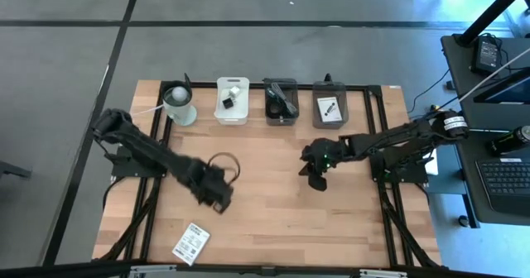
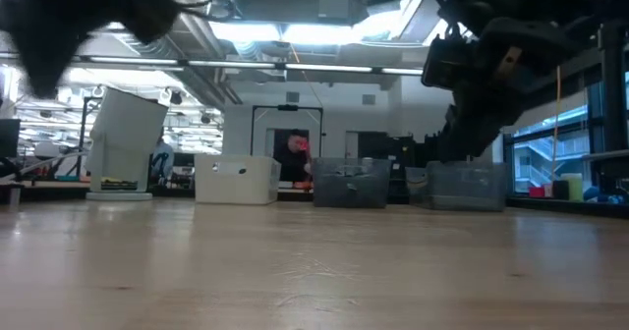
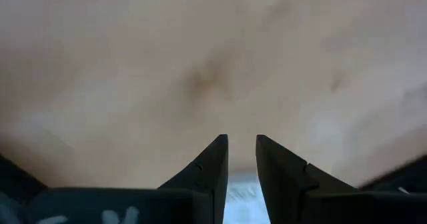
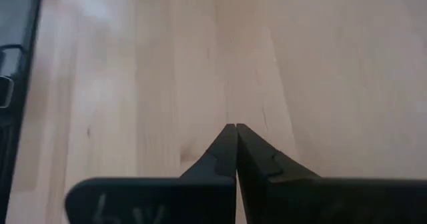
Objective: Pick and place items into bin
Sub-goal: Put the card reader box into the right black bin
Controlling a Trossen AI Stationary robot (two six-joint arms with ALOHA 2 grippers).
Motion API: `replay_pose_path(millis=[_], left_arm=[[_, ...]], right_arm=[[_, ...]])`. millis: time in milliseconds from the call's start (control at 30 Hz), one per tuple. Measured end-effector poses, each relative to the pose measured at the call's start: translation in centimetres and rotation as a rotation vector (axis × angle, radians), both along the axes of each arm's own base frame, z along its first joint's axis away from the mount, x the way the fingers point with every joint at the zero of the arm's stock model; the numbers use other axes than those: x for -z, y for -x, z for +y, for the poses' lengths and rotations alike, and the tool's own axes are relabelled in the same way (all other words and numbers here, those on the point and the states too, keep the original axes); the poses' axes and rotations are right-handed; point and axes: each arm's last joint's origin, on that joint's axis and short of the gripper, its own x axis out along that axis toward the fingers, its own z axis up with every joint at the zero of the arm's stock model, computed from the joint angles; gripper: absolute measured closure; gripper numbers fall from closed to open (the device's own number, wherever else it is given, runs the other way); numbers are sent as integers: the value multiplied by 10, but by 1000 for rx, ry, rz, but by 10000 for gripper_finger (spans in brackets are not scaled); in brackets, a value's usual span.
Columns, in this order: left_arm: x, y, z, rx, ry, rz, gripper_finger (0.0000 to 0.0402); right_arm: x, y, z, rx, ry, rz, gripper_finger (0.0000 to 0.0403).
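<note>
My left gripper (image 1: 219,197) hovers over the table's middle left, with the arm's own black cable (image 1: 224,164) hanging in a loop beside it. In its wrist view the left gripper (image 3: 241,144) shows its fingers a narrow gap apart. A white printed card (image 1: 191,242) lies by the near edge. My right gripper (image 1: 316,179) is shut, with the tips of the right gripper (image 4: 232,127) meeting above bare wood right of centre. Along the far edge stand a white bin (image 1: 233,101) with a small black cube, a dark bin (image 1: 281,102) and a grey bin (image 1: 330,107). My left gripper has something pale (image 3: 240,192) showing far back between its fingers; I cannot tell what it is or whether the fingers touch it.
A white cup with a ball (image 1: 180,104) stands left of the bins, at the far left. The black frame rails (image 1: 383,129) run along the table's sides. Open wood lies between the two grippers. A person (image 2: 295,155) sits in the room beyond the table.
</note>
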Motion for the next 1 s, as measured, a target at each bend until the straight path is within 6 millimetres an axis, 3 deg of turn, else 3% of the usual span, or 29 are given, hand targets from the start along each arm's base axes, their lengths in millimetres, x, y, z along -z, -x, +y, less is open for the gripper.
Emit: replay_pose_path(millis=[200,400,600,800,1000], left_arm=[[15,19,-53,-111,74,120,330],[29,37,-86,-211,52,176,330],[52,34,-112,-180,90,147,330],[83,27,-123,-174,92,252,330],[90,9,-104,-200,87,277,330]], right_arm=[[-2,-2,-13,-44,-25,-39,399],[-3,-3,-20,-23,-22,-46,399],[-3,-3,-22,-32,-7,-52,399],[-3,-3,-21,-48,-18,-54,399],[-3,-3,-21,-56,-12,-57,399]])
